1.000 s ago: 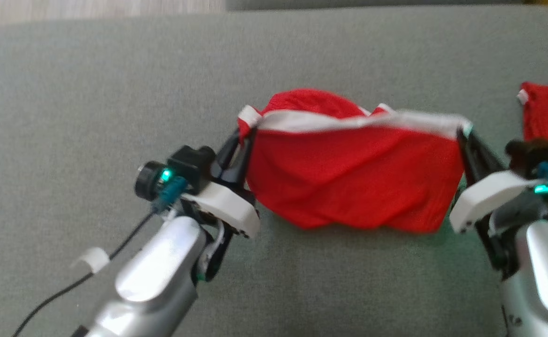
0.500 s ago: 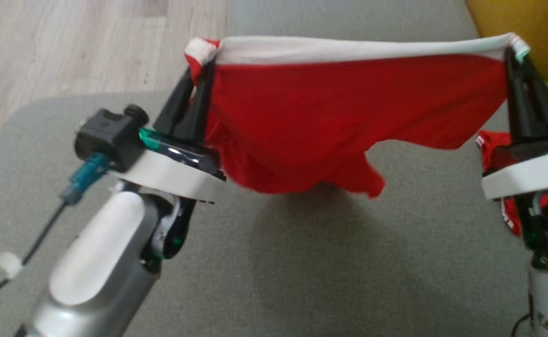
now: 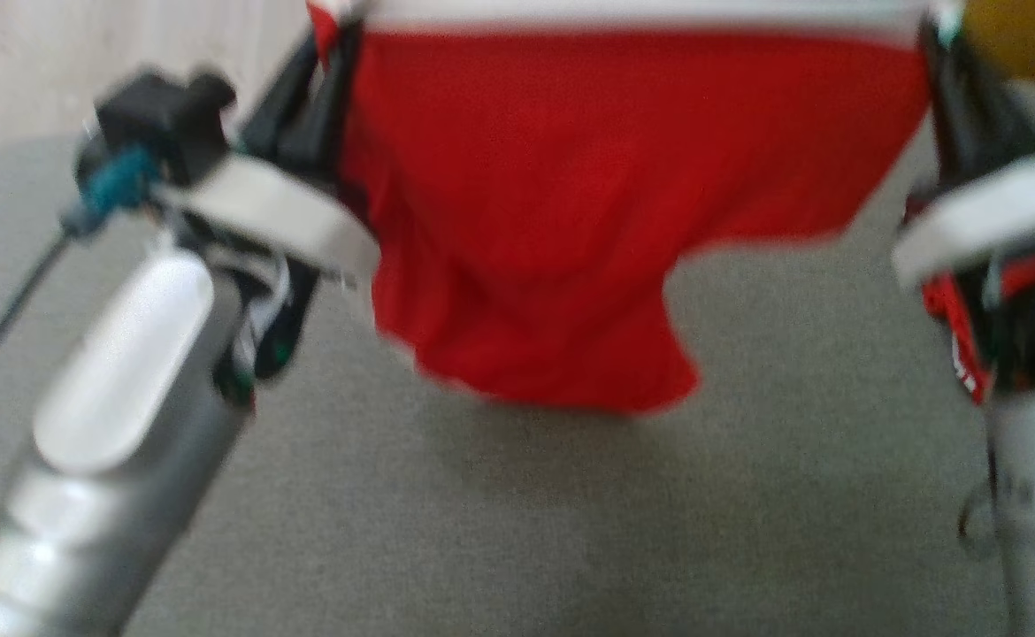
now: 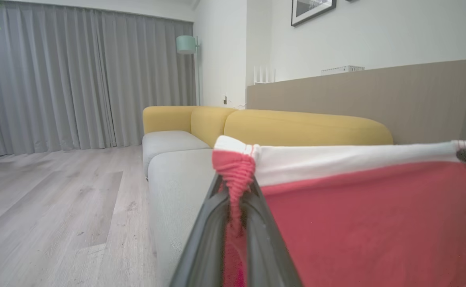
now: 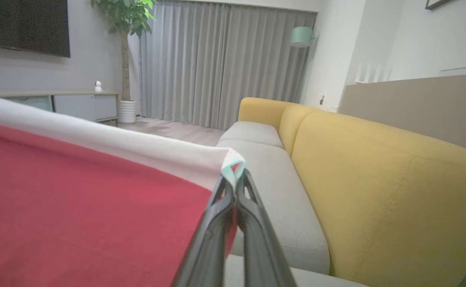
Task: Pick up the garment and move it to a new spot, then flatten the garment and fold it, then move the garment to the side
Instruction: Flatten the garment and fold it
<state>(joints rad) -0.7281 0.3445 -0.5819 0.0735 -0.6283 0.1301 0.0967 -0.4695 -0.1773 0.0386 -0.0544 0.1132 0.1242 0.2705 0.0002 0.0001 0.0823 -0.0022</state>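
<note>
Our left forearm [image 3: 119, 372]: silver-grey shell, pale oval panel, white wrist collar [image 3: 270, 212]. We list on it a black camera block [image 3: 159, 111], teal connector [image 3: 115, 177], black cable [image 3: 24, 290]. Our left gripper [image 4: 235, 186] and right gripper [image 5: 235, 181]: two long dark tapering fingers [image 4: 205, 239] each.

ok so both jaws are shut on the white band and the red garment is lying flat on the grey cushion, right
Not flat: both jaws are shut on the white band, but the red garment hangs from it, held up over the grey cushion. The head view shows it.
</note>
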